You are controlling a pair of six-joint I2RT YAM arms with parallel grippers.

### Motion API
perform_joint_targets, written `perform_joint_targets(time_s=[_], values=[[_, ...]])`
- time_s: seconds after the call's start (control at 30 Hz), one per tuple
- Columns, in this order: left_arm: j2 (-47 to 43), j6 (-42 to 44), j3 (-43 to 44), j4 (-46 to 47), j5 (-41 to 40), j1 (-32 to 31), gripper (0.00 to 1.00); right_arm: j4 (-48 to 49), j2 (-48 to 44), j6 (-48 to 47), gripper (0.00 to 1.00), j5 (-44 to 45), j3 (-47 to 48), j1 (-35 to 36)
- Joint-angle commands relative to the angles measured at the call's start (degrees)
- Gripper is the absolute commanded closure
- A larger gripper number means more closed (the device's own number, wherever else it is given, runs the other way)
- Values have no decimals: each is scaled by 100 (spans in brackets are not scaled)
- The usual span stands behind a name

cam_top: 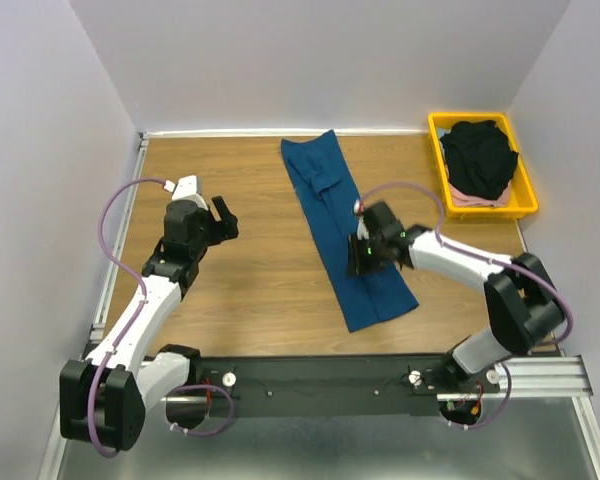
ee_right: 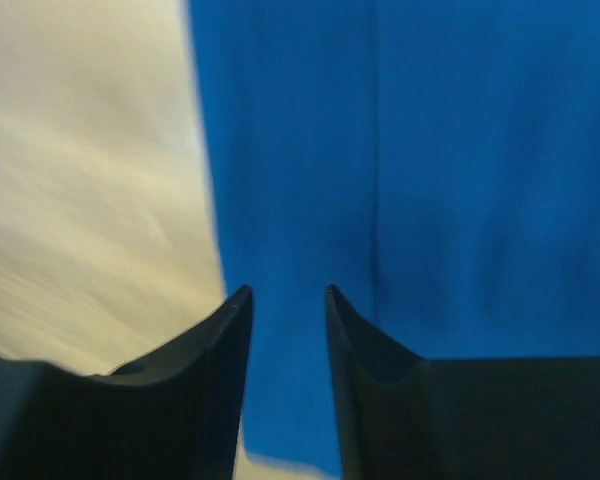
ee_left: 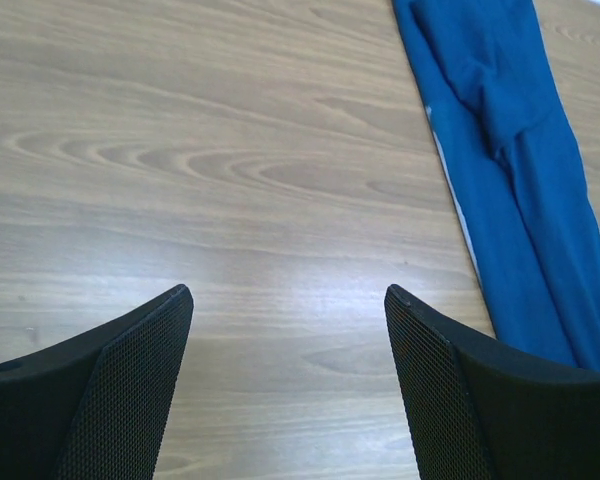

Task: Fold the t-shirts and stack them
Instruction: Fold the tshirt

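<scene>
The blue t-shirt [cam_top: 328, 210] [ee_left: 510, 150] [ee_right: 430, 150] is folded into one long narrow strip. It lies flat and diagonal in the middle of the table [cam_top: 240, 290] [ee_left: 230, 150] [ee_right: 90, 150], running from the far edge down toward the near right.

The right gripper [cam_top: 358, 258] [ee_right: 287, 292] sits over the near part of that strip, close to its left edge. Its wrist view is pretty blurry. The two fingers are only a narrow gap apart with blue cloth showing between them, and honestly I can't tell if it's pinching the fabric or just above it.

The left gripper [cam_top: 223, 218] [ee_left: 288, 292] is well off to the left over bare wood, spread wide with nothing in it.

At the far right corner is a yellow tray [cam_top: 490, 211]. A crumpled black t-shirt [cam_top: 480, 155] lies in it on top of a pink t-shirt [cam_top: 465, 198], which only peeks out at the near side.

The surface is a light wood-grain tabletop, boxed in by plain pale walls [cam_top: 330, 60] on three sides. A black rail [cam_top: 330, 375] runs along the near edge, where the arms are bolted.

Count: four shirts (one blue, one black, one pink, one light blue), one tray, two arms.
</scene>
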Motion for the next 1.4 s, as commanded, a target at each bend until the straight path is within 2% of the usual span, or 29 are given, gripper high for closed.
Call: perform_joint_targets(time_s=[0.0, 0.13, 0.27, 0.43, 0.57, 0.67, 0.7, 0.83, 1.0, 1.13, 1.23, 1.37], values=[[154, -323, 74, 142, 178, -246, 15, -658, -691, 314, 62, 314, -856, 459], [295, -648, 4, 45, 187, -553, 16, -641, -886, 490, 68, 129, -1375, 723], [357, -939, -67, -113, 29, -905, 16, -413, -412, 542, 68, 59, -1429, 978], [278, -1176, -102, -578, -243, -1221, 16, -52, 826, 666, 68, -258, -585, 1768], [50, -1308, -84, -1078, -533, -1283, 16, -43, 2082, 622, 67, -530, 942, 2305], [-38, -1317, -58, -1334, -648, -1336, 16, -87, 2244, 595, 65, -487, 1516, 2359], [-82, -1326, -58, -1509, -700, -1362, 16, -244, 2165, 534, 63, -217, 1846, 2367], [-144, -1440, -172, -1713, -570, -1432, 16, -789, 1761, 367, 47, 356, 2271, 2315], [57, -1616, -260, -1835, -332, -1765, 16, -1335, 857, 594, 43, 778, 1676, 1876], [435, -1774, -295, -1906, -200, -2073, 16, -1371, -58, 1086, 42, 753, 542, 1454], [804, -1932, -261, -1906, -147, -2555, 16, -1310, -611, 1491, 43, 569, -397, 1418], [1217, -2196, -199, -1889, -191, -3039, 17, -1090, -1008, 1808, 45, 410, -1057, 1418]])
